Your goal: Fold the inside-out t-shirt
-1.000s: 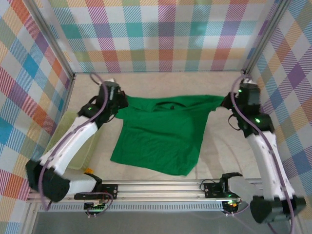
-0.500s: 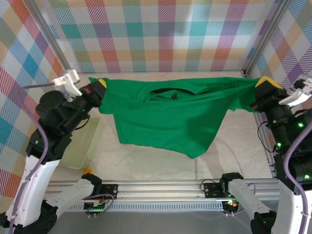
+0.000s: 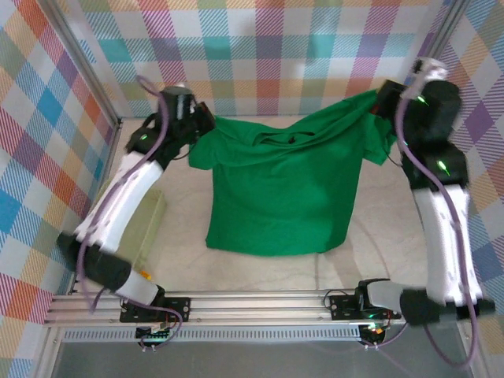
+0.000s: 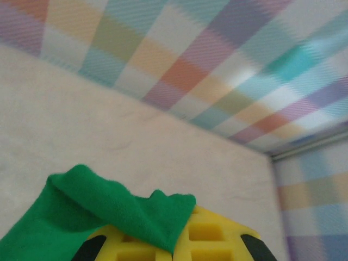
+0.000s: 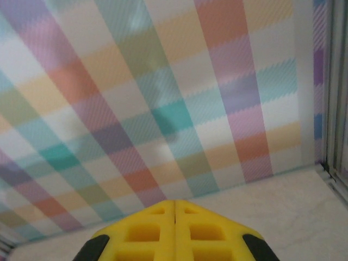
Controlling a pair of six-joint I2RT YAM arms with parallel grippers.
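The t-shirt (image 3: 283,189) hangs spread in the middle of my overhead view, strung by its upper corners between the two arms. Its collar sags in loose folds near the top edge and its body drops to a fairly straight hem in the lower centre. I cannot tell whether that hem rests on the table (image 3: 378,228) or hangs just above it.

Around the cloth I have bare table on both sides. On the left a pale strip lies between the shirt and the left arm, and on the right a wider patch lies between the shirt and the right arm. A thin band of table shows behind it before the plaid back wall (image 3: 276,55). Below the hem the table runs open down to the metal rail (image 3: 260,303) at the bottom of the frame.

The left claw (image 3: 201,126) sits at the shirt's upper left corner. From its wrist camera the yellow fingers (image 4: 217,239) are pressed together, with a fold of green cloth pinched between them and flopping over to the left. The right claw (image 3: 379,101) is high at the upper right, where the shirt's corner rises to it. Its wrist camera shows the fingers (image 5: 147,228) closed flat against each other, with the cloth out of that view.

The basket (image 3: 151,228) sits at the left edge, half behind the left arm. I cannot tell its contents.
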